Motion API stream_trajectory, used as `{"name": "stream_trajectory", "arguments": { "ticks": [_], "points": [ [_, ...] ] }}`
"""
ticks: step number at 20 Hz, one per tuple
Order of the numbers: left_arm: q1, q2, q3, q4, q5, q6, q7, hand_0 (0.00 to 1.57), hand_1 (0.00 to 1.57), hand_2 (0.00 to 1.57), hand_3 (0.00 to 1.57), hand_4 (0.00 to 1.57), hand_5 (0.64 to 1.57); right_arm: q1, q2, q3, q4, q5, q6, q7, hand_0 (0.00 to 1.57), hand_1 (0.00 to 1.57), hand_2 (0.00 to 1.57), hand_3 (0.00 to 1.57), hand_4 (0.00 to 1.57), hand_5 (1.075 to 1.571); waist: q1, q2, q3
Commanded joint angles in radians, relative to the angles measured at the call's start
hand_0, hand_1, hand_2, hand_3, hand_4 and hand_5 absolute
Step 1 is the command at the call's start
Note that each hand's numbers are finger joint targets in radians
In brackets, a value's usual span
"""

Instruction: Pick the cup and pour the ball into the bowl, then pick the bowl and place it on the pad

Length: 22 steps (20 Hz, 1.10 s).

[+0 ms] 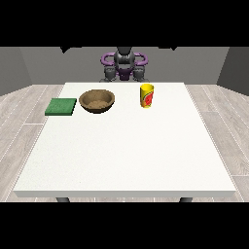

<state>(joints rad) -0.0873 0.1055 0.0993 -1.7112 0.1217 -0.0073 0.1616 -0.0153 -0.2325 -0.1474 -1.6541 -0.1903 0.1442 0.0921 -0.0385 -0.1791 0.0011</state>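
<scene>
Both hands are raised high, well out to either side of the robot's torso (124, 65), only their tips in view at the top edge; finger state: cannot tell. Yellow cup (147, 96) stands upright nearer the camera than the hand at the view's right (141, 74). Brown bowl (97, 101) lies below the hand at the view's left (109, 74), green pad (61, 106) just beyond it leftward.

White table (126, 155) on grey plank floor (24, 112); grey walls (29, 63) behind.
</scene>
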Motion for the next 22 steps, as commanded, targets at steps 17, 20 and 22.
{"name": "stream_trajectory", "arguments": {
  "ticks": [17, 20, 22],
  "points": [
    [-0.057, -0.021, 0.089, 0.364, -0.026, -0.062, -0.533, 0.00, 0.00, 0.00, 0.00, 0.00, 1.527, -0.028, 0.002, -0.081, 0.063, -0.048, 0.123, -0.199, 0.00, 0.00, 0.00, 0.00, 0.00, 1.571, -0.045, 0.267, -0.0014],
    [-0.119, -0.062, 0.073, 0.457, -0.086, 0.010, -0.637, 0.00, 0.00, 0.00, 0.00, 0.00, 1.519, -0.082, 0.005, -0.073, 0.110, -0.005, 0.117, -0.277, 0.00, 0.00, 0.00, 0.00, 0.00, 1.571, -0.049, 0.336, -0.0013],
    [-0.137, -0.101, 0.044, 0.486, -0.114, 0.048, -0.675, 0.00, 0.00, 0.00, 0.00, 0.00, 1.517, -0.106, -0.048, -0.118, 0.133, -0.036, 0.152, -0.273, 0.00, 0.00, 0.00, 0.00, 0.00, 1.571, -0.070, 0.347, -0.0013]
  ]
}}
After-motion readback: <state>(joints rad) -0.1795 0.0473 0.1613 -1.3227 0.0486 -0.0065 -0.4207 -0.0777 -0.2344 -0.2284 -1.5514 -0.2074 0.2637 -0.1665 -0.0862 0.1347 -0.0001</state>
